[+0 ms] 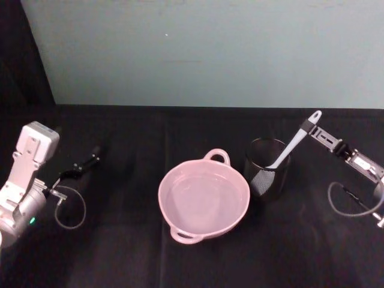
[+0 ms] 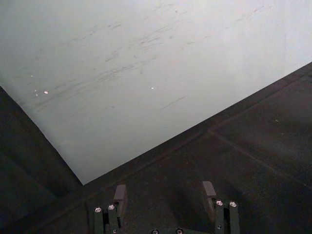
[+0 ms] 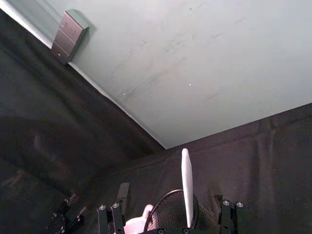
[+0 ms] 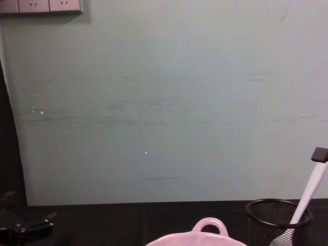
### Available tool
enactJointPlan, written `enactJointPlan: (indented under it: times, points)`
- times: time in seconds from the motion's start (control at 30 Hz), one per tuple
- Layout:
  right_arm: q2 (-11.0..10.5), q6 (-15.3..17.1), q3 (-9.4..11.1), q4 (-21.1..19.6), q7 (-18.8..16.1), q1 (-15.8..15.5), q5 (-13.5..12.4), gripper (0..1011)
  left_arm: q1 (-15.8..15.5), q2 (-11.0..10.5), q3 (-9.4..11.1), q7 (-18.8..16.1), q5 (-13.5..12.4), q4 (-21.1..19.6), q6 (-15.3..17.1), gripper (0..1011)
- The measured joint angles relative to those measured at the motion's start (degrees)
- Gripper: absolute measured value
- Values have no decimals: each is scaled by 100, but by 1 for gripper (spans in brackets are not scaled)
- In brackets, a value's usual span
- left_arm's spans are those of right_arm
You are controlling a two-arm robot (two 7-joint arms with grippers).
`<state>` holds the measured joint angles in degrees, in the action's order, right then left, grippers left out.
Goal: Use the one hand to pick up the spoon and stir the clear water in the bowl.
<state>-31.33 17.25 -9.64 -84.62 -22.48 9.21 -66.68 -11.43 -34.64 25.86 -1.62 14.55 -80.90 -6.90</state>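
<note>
Far right, head view: the right tool [image 1: 312,127] reaches in over the surface [image 1: 120,240]. Its fingers are spread to either side of the spoon [image 1: 288,149] handle, and nothing is gripped yet.
Head view, risk: an off-centre close could shove the handle and tip the light mesh cup [image 1: 264,180] toward the bowl [image 1: 162,198]. A slanted lift could drag the cup along by the blade.
Head view, containers: the mesh cup holds the spoon blade-down, with the handle leaning far and right. The bowl sits just left of the cup without touching it, and holds clear water [image 1: 204,201].
Head view, idle arm: the left tool [image 1: 95,156] is parked far left, well apart from the bowl.
Left wrist view: the left tool [image 2: 164,191] has its fingers wide apart and empty.
Right wrist view: the spoon [image 3: 186,180] stands between the right tool's [image 3: 168,192] spread fingers, nearer one of them. The slim handle may twist as they close. The mesh cup [image 3: 168,214] and an edge of the bowl [image 3: 139,222] lie beyond.
Chest view: the spoon [image 4: 309,190] leans out of the mesh cup [image 4: 271,215]. The bowl's [image 4: 209,228] loop handle is to the cup's left.
</note>
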Motion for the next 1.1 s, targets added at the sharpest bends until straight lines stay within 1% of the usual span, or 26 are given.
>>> enactJointPlan:
  times: [0.13,0.23,0.33,0.57,0.8,1.1]
  points:
    - [38,38,-137,128,96,181,-34,1003,0,0,0,0,0,0,0,1005]
    - [43,34,-202,171,140,248,-26,1003,0,0,0,0,0,0,0,1005]
    - [16,-31,-323,194,221,332,69,1002,0,0,0,0,0,0,0,1005]
    - [-86,-233,-478,183,338,388,252,1003,0,0,0,0,0,0,0,1005]
    - [-146,-413,-606,226,302,463,318,1003,0,0,0,0,0,0,0,1005]
    - [-172,-497,-783,356,248,623,315,1002,0,0,0,0,0,0,0,1005]
